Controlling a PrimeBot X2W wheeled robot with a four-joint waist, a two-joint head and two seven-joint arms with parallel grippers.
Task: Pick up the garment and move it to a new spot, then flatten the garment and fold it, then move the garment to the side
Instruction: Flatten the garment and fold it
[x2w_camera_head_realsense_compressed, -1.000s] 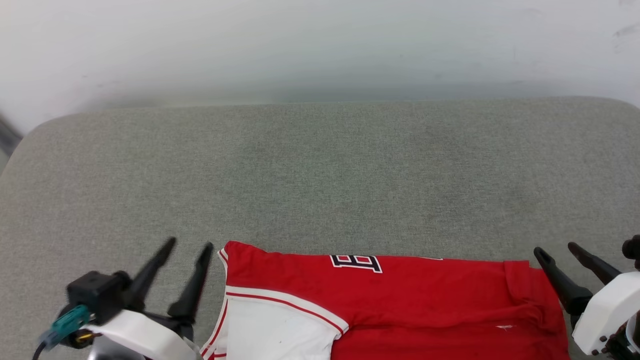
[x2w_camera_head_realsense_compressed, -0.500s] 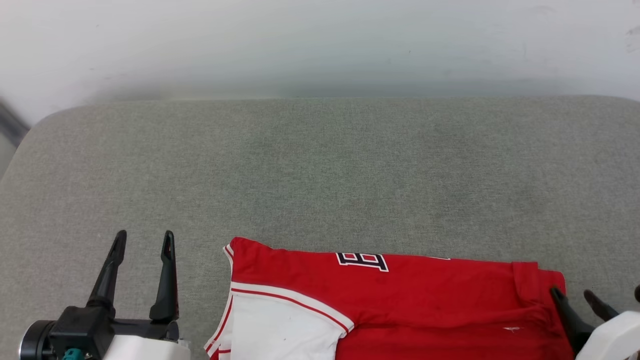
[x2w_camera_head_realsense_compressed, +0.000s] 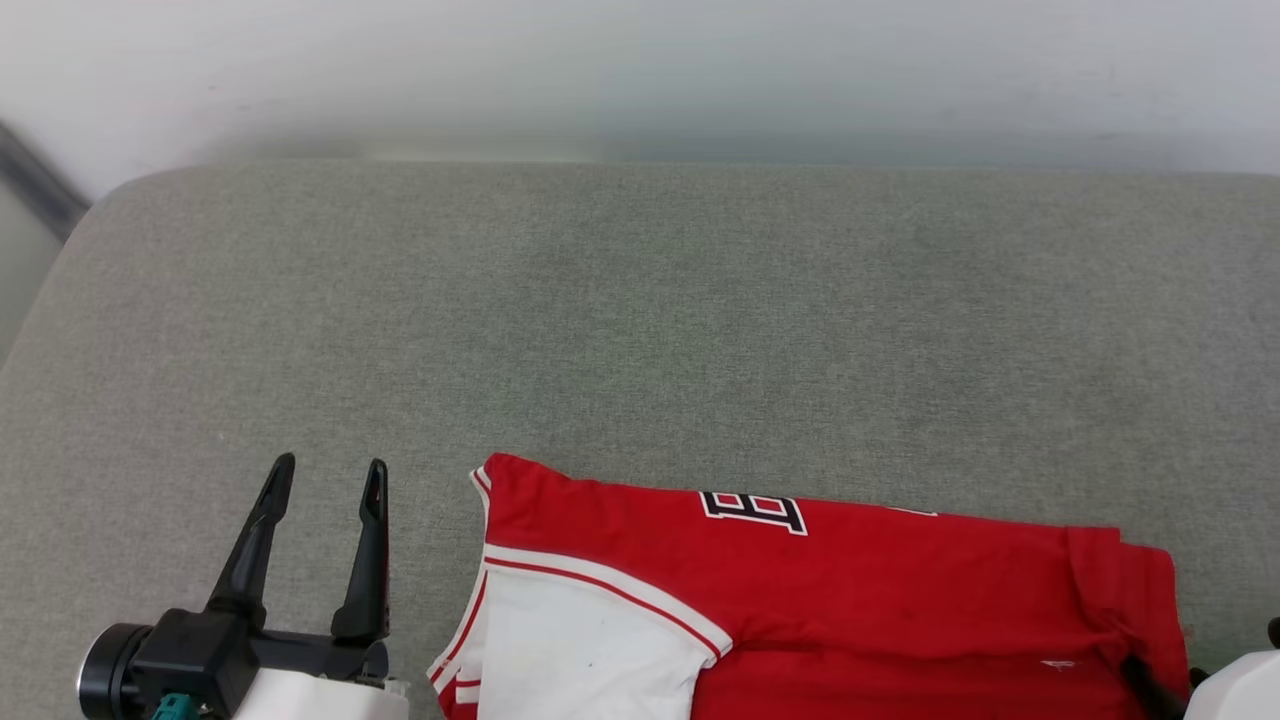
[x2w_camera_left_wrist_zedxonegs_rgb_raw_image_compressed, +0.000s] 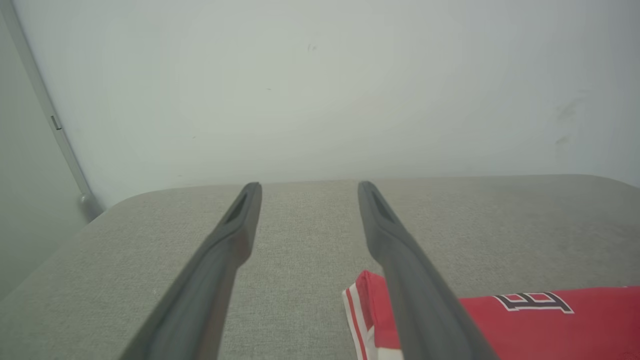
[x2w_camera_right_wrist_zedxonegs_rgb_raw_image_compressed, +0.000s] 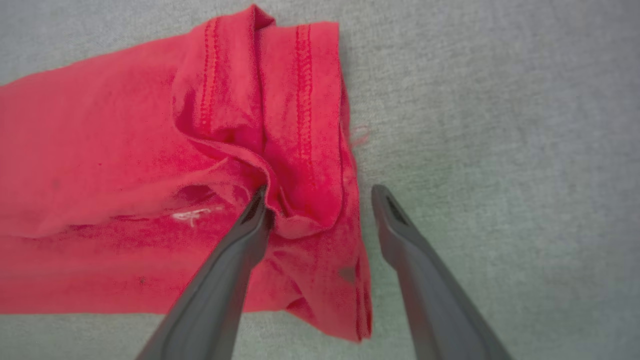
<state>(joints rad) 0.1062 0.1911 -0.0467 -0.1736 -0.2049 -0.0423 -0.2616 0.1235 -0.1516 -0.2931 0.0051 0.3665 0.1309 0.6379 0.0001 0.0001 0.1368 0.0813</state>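
Red soft-fabric T-shirt (x2w_camera_head_realsense_compressed: 850, 590), white sleeve, on grey fabric cushion (x2w_camera_head_realsense_compressed: 640, 320). L gripper (x2w_camera_head_realsense_compressed: 331, 463) at 9 o'clock, fingers released; R gripper (x2w_camera_right_wrist_zedxonegs_rgb_raw_image_compressed: 320, 192) at 3 o'clock, fingers released, straddling hem.

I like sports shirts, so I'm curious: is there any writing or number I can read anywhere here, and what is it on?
"B", perhaps, cut off at the fold: black-and-white letter on the red garment.
Small white mark on the garment: too blurred to read.
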